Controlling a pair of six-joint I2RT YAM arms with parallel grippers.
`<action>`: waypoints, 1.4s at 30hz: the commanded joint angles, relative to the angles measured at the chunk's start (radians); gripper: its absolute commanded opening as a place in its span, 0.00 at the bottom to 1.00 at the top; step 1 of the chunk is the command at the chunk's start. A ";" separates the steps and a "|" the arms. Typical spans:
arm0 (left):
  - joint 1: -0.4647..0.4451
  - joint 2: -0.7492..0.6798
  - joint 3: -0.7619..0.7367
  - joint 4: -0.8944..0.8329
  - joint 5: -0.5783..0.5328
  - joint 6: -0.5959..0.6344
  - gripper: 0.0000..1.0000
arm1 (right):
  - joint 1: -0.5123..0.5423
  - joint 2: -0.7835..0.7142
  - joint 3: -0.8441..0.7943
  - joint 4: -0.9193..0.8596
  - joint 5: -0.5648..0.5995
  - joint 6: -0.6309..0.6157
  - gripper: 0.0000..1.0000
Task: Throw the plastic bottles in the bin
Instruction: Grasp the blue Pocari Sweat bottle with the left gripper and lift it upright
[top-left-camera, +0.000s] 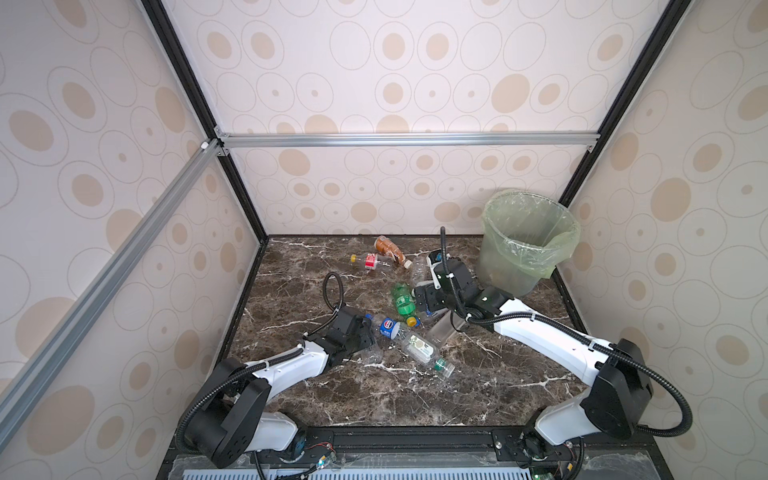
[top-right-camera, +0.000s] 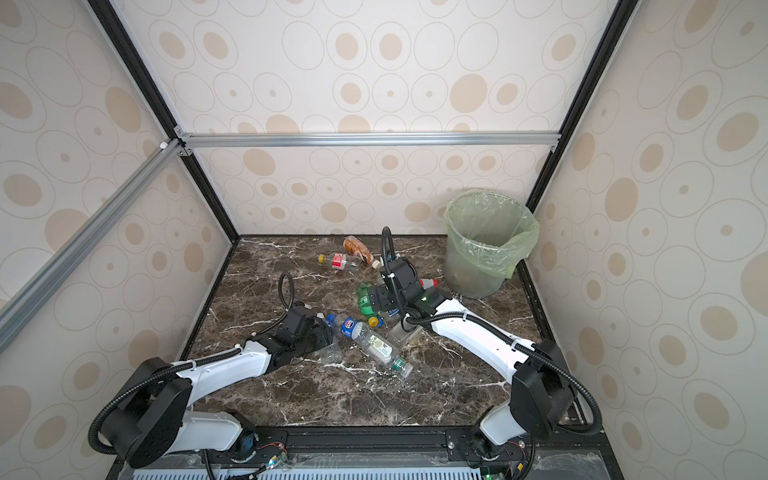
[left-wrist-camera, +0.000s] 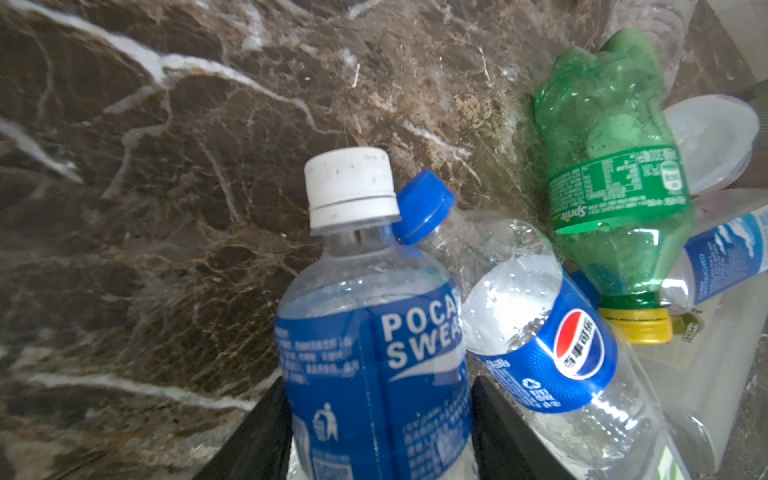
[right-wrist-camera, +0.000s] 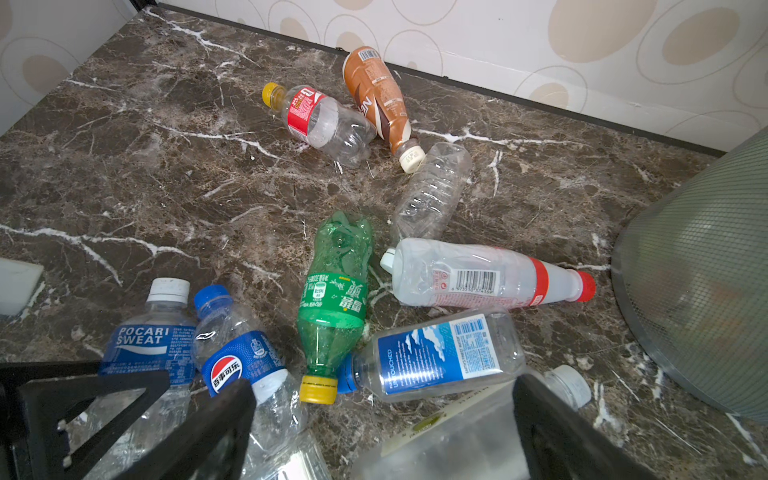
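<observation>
Several plastic bottles lie scattered on the marble table (top-left-camera: 478, 386). My left gripper (left-wrist-camera: 378, 432) is part open around a blue-labelled Pocari Sweat bottle (left-wrist-camera: 365, 332) with a white cap, one finger on each side; in a top view its clear base (top-left-camera: 371, 353) sticks out under the gripper (top-left-camera: 361, 334). A Pepsi bottle (left-wrist-camera: 540, 340) and a green Sprite bottle (left-wrist-camera: 611, 187) lie beside it. My right gripper (right-wrist-camera: 382, 436) hovers open over a frosted bottle (right-wrist-camera: 449, 444), close to the Sprite bottle (top-left-camera: 402, 301). The bin (top-left-camera: 498, 266) stands at the back right.
A brown bottle (top-left-camera: 388, 248) and a red-labelled one (top-left-camera: 370, 261) lie near the back wall. A red-capped bottle (right-wrist-camera: 478, 274), a ribbed clear one (right-wrist-camera: 432, 191) and a blue-labelled square one (right-wrist-camera: 436, 357) lie near the bin's wall (right-wrist-camera: 698, 282). Patterned walls enclose the table.
</observation>
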 joint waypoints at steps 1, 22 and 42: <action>0.009 0.003 -0.027 0.015 0.005 0.012 0.64 | 0.004 -0.005 0.008 -0.013 0.019 0.021 1.00; 0.008 0.040 -0.032 0.021 0.034 0.026 0.76 | 0.004 -0.017 -0.022 -0.003 0.024 0.032 1.00; 0.011 -0.194 0.043 0.033 -0.015 0.288 0.56 | -0.032 -0.031 0.048 -0.019 -0.160 0.124 1.00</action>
